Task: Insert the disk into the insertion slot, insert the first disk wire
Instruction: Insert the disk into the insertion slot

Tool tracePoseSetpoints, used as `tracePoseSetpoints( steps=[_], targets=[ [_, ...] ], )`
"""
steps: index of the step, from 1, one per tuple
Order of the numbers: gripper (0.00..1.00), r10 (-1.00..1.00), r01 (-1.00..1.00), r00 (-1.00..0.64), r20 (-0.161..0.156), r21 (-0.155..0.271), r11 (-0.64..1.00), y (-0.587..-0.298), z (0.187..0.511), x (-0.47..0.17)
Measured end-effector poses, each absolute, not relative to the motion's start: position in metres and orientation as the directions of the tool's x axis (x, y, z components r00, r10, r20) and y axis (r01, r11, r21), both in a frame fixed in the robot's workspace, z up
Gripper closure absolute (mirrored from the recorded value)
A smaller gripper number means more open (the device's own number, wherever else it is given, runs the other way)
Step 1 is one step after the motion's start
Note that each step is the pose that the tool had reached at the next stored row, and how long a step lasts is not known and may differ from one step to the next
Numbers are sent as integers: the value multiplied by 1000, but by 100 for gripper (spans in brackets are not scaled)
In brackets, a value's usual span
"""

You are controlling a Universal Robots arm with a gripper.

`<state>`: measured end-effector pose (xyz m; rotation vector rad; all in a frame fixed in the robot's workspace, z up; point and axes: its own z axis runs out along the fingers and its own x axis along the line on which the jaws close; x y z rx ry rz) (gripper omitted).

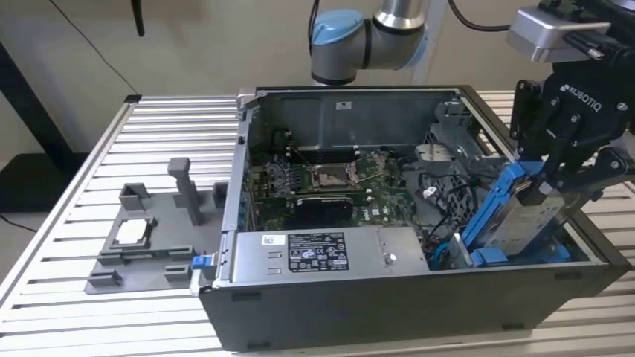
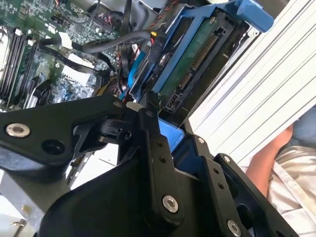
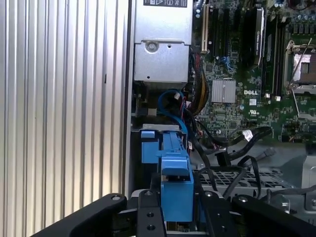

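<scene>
Exterior view shows us a ribbed worktop before a pale wall; the fingers clamp the disk, its lower end hidden inside the case.

Smooth blue plastic frames the disk.

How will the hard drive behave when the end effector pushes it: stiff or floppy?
Probably stiff: the hard drive looks like a flat metal slab. Its blue plastic frame may flex slightly. Held tilted by the end effector, it could pivot if the grip slips.
</scene>
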<state>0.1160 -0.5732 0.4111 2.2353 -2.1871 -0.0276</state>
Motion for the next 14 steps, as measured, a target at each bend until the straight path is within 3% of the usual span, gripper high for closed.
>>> tracePoseSetpoints(
  steps=[4, 14],
  targets=[
    [68, -1000, -1000, 22, -2, -18, -22, -573, 409, 104],
    [68, -1000, -1000, 22, -2, -20, -22, -573, 391, 101]
  ],
)
